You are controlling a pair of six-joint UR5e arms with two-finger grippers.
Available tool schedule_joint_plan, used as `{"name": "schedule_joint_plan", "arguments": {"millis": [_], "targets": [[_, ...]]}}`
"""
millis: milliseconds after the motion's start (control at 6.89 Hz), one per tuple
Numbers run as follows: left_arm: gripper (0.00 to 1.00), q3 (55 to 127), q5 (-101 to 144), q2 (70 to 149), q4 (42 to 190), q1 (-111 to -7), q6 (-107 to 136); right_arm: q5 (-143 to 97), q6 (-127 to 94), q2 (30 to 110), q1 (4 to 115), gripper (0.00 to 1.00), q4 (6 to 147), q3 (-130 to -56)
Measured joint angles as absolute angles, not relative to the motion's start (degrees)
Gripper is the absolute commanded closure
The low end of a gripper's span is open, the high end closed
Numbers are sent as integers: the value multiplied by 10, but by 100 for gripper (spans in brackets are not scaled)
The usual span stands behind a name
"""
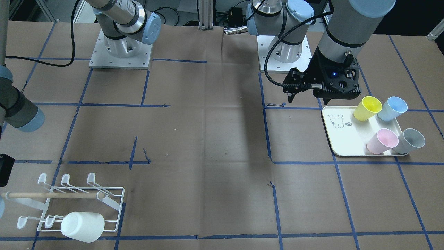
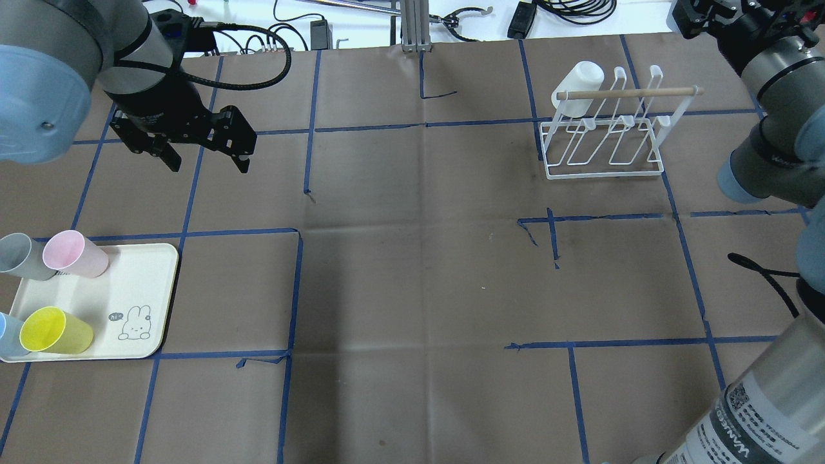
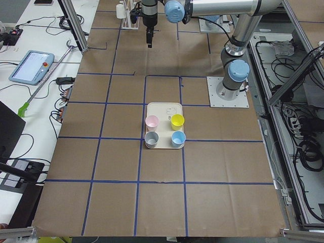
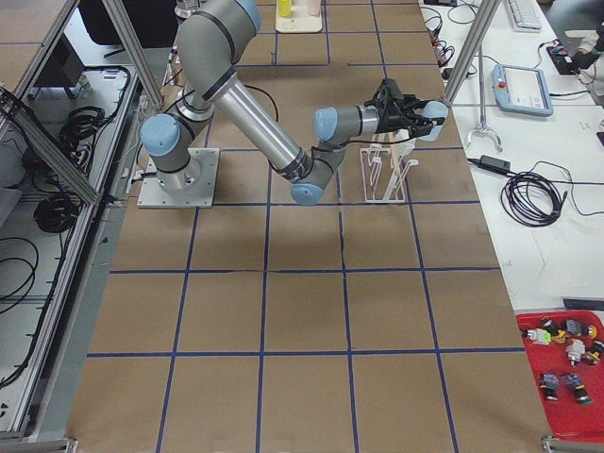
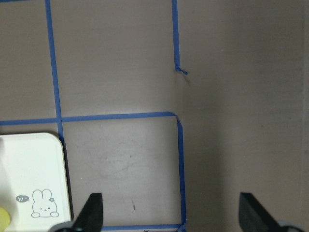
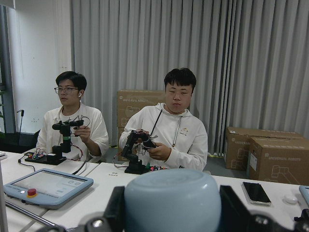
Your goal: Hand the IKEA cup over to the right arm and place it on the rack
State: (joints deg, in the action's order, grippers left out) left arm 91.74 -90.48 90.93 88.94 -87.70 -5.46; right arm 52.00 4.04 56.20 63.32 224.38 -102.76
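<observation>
Since the left claw (image 5: 171, 215) hangs empty, fingers apart, over bare desk (image 2: 419, 258) just beside the tray (image 2: 155, 258), I'd say the handover is done. The right claw (image 4: 408, 104) is clamped on the pale cup (image 6: 173, 198), level, up in the air near the rack (image 2: 606, 173), likely lining up for a free prong (image 2: 655, 72). A white cup (image 2: 578, 80) already sits at the rack's end. Which way the held cup's mouth faces, I can't tell.

bright even overhead light; soft broad shadow band across table (image 1: 242, 139); all views fairly sharp.
</observation>
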Motion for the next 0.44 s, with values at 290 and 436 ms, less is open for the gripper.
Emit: {"name": "schedule_joint_plan", "arguments": {"millis": [290, 436], "targets": [[1, 916, -884, 900, 907, -877, -54, 520, 41, 527, 633, 92, 2276, -1029], [1, 916, -896, 898, 908, -877, -54, 520, 41, 516, 634, 92, 2280, -1031]]}}
